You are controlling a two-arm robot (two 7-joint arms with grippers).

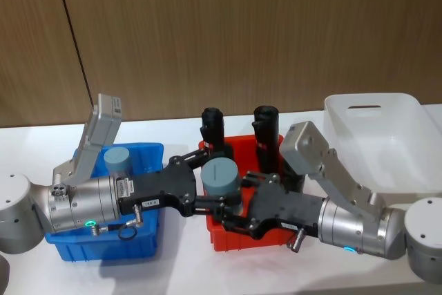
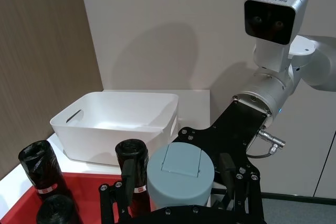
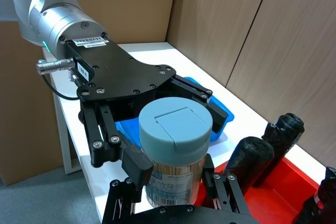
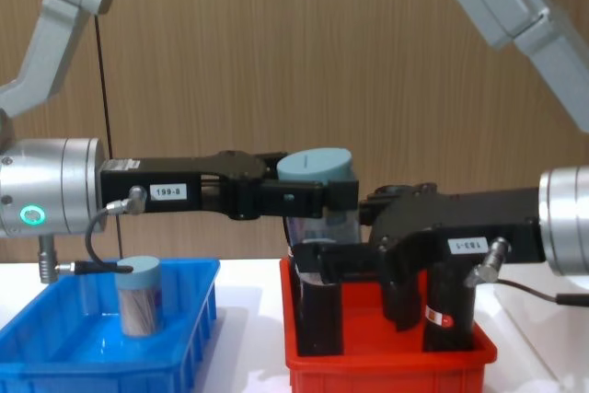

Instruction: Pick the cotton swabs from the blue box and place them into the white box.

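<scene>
The open left claw (image 1: 206, 179) straddles an upright clear plastic jar of cotton swabs with a flat light-blue lid (image 3: 176, 156) above the red plastic bin (image 1: 235, 240). The right claw (image 1: 242, 202) clamps its lower body. The smooth white plastic box (image 1: 387, 146) lies rightward, nearer the right arm.

Robot test bench, prob. a lab room: white table (image 1: 41, 146) w/ blue box (image 1: 76, 248), red bin (image 1: 221, 240) & white box (image 1: 400, 150), wood-panel wall (image 1: 242, 32) behind, plain white wall (image 2: 184, 35) beside.
</scene>
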